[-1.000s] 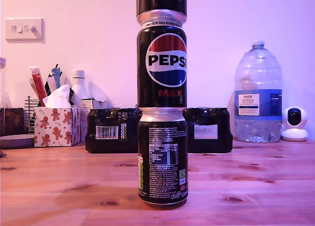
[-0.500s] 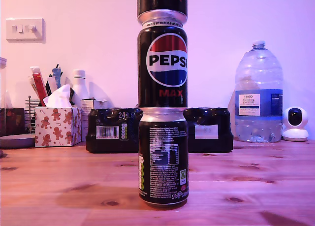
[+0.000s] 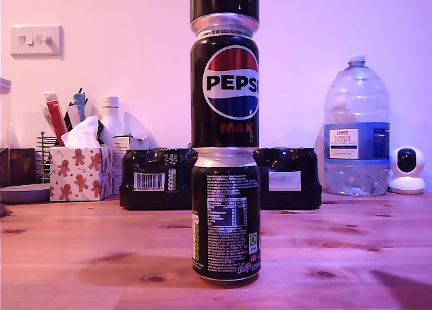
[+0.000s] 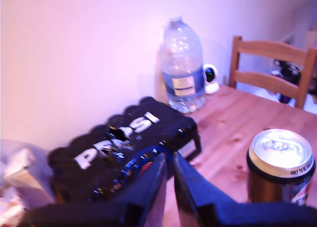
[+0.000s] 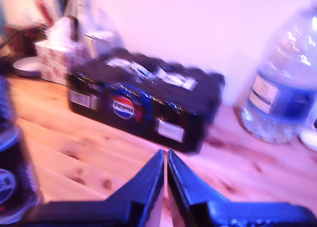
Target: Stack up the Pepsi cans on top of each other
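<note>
Three black Pepsi cans stand in one upright stack in the middle of the exterior view. The bottom can (image 3: 225, 215) shows white small print, the middle can (image 3: 225, 87) shows the round logo, and the top can (image 3: 225, 3) is cut off by the picture's upper edge. Neither gripper shows in the exterior view. My first gripper (image 4: 169, 162) is shut on nothing, beside and apart from a can's silver lid (image 4: 281, 153). My second gripper (image 5: 165, 158) is shut and empty above the table, with a blurred can (image 5: 12, 177) off to one side.
A shrink-wrapped Pepsi multipack (image 3: 155, 178) lies behind the stack, against the wall. A big water bottle (image 3: 356, 131) and a small white camera (image 3: 406, 169) stand at the exterior view's right, a tissue box (image 3: 79, 171) at its left. A wooden chair (image 4: 270, 71) stands past the table's end.
The stack stands as before. The whole exterior picture has drifted slightly to the right. A shadow has spread over the table at the exterior view's lower right.
</note>
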`<move>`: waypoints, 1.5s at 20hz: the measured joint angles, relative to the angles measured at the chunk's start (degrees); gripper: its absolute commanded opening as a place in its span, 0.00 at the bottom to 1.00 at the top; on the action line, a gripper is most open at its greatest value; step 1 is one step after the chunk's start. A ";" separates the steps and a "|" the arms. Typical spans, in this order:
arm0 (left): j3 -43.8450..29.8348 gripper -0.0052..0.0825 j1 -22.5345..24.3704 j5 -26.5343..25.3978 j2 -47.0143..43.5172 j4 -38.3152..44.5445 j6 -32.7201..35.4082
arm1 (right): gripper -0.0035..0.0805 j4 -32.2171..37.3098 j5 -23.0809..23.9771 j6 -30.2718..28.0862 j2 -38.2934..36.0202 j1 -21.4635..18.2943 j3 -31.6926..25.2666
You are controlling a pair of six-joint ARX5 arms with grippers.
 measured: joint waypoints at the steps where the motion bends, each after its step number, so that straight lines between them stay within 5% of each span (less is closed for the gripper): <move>1: -0.59 0.11 0.35 0.00 -1.11 0.33 0.00 | 0.03 0.70 -2.84 0.04 0.00 -3.41 -0.59; 4: -5.84 0.11 1.22 0.00 -6.14 1.46 -0.20 | 0.03 4.15 -10.93 3.17 0.00 -14.56 -2.43; 7: -12.44 0.11 2.19 0.04 -9.27 6.03 -2.03 | 0.03 7.93 -15.72 4.79 0.00 -20.65 -5.77; 12: -30.40 0.11 2.34 0.00 -14.47 18.75 -5.20 | 0.03 9.86 -17.70 6.23 0.02 -21.11 -8.74; 17: -46.66 0.11 2.73 -3.54 -20.72 30.01 -6.45 | 0.03 12.46 -11.87 3.67 -1.95 -21.07 -8.74; 21: -56.52 0.11 5.35 -3.76 -23.85 38.53 -6.80 | 0.03 12.11 -12.31 3.02 -3.89 -21.00 -8.74; 25: -61.53 0.11 5.92 -4.00 -27.04 41.13 -7.67 | 0.03 13.88 -12.79 3.34 -7.98 -19.87 -10.91; 30: -63.91 0.11 5.92 -4.00 -33.42 39.34 -7.74 | 0.03 13.68 -12.79 6.10 -15.26 -18.99 -21.22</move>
